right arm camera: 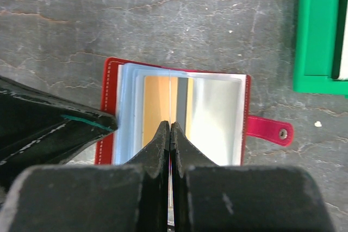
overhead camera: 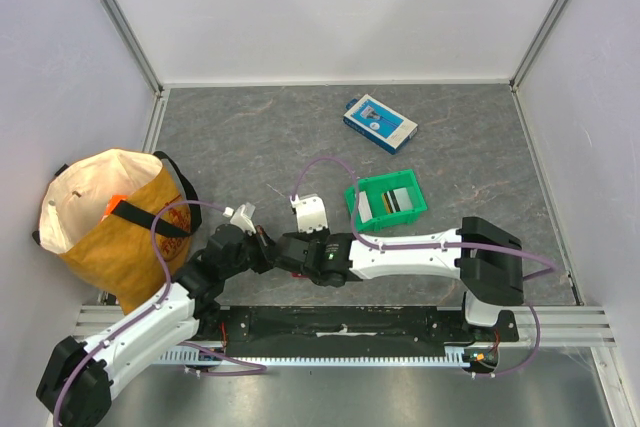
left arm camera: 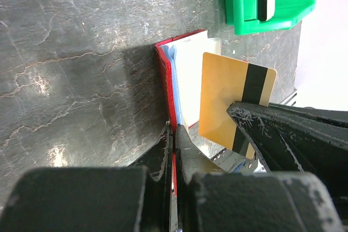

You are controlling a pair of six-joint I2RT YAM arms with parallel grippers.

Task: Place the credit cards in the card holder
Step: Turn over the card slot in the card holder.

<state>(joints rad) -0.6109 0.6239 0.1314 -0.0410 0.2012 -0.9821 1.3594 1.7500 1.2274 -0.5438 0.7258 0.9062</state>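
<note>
- At the worktop's (overhead camera: 250, 137) 6 o'clock edge, the left pincer (left arm camera: 174, 134) clamps the red card holder's (right arm camera: 110, 88) cover.
- The right pincer (right arm camera: 169, 129) pinches a tan card (left arm camera: 225, 96) over the open sleeves, not yet inserted.
- More cards (overhead camera: 388, 202) wait in the green bin (left arm camera: 250, 25) at 2 o'clock.

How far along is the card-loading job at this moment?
Done: one card stowed. In hand: left gripper pinches the red card holder open; right gripper holds a yellow card at its sleeves. Left: cards lie in the green bin.
</note>
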